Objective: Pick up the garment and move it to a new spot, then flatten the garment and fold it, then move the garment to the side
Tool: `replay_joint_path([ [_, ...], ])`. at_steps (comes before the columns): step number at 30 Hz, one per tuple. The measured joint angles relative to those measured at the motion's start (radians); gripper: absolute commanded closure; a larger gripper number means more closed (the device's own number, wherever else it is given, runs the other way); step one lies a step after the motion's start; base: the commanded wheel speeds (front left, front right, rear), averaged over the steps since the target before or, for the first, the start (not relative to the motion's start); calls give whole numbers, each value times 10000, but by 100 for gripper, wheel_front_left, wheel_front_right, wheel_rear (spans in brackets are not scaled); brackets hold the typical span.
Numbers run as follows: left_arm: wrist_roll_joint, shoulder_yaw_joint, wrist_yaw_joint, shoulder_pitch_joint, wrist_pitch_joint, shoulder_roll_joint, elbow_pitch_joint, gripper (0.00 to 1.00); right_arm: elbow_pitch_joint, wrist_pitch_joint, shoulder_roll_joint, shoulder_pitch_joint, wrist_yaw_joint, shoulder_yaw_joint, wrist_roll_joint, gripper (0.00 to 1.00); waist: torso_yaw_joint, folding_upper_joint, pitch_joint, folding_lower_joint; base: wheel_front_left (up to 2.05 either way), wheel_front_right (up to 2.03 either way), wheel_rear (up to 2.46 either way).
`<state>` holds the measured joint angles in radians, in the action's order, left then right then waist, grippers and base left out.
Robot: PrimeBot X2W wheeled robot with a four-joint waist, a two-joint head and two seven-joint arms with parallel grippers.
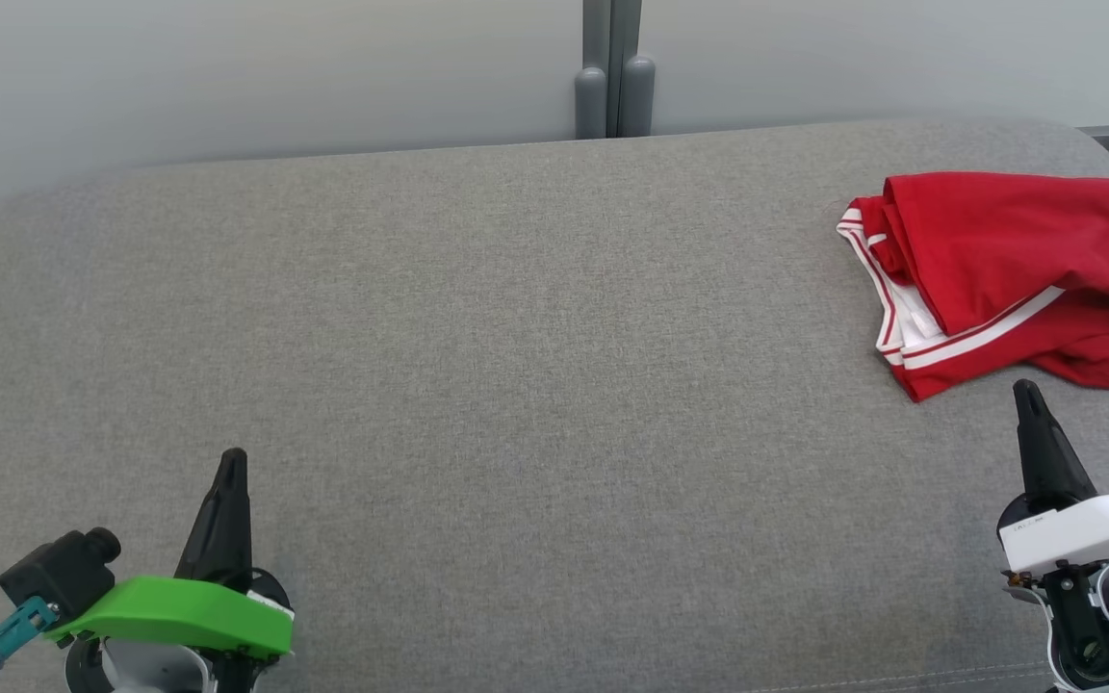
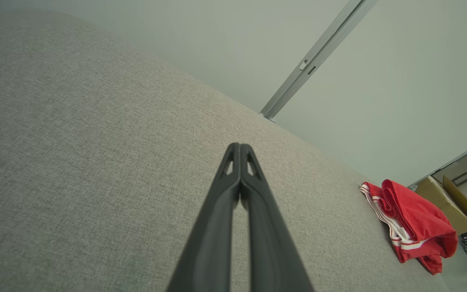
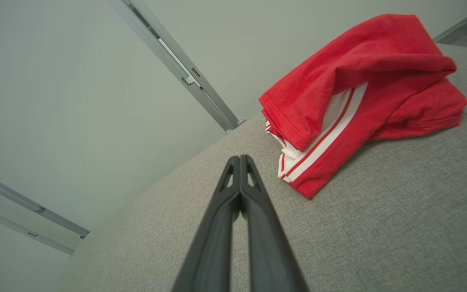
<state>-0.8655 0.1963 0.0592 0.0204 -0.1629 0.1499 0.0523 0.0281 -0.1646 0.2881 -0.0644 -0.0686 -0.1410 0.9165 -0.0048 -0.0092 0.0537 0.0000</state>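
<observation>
Right pincer (image 1: pixel 1027 390) near red garment (image 1: pixel 1007 274)

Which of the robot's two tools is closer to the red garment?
The right tool, white-wristed: its tip is just short of the red garment. The left tool, green-mounted, is far off.

Right side of the red garment (image 1: pixel 1017 255) past the head view's edge, inner layers under folds.

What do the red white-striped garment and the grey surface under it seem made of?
Red white-striped garment: probably soft matte jersey knit, cotton-like; it slumps in loose folds, with a stitched hem. Grey surface: matte heathered woven upholstery fabric; fine weave shows, rounded corners suggest padding.
</observation>
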Motion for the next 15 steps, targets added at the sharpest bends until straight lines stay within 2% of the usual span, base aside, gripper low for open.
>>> replay_joint_path([
  [15, -1628, -364, -336, -11, 433, -79, 357, 100, 437, 479, -385, 168, 345, 405, 1469, 100, 9, 0, -100, 0, 0, 0, 0],
])
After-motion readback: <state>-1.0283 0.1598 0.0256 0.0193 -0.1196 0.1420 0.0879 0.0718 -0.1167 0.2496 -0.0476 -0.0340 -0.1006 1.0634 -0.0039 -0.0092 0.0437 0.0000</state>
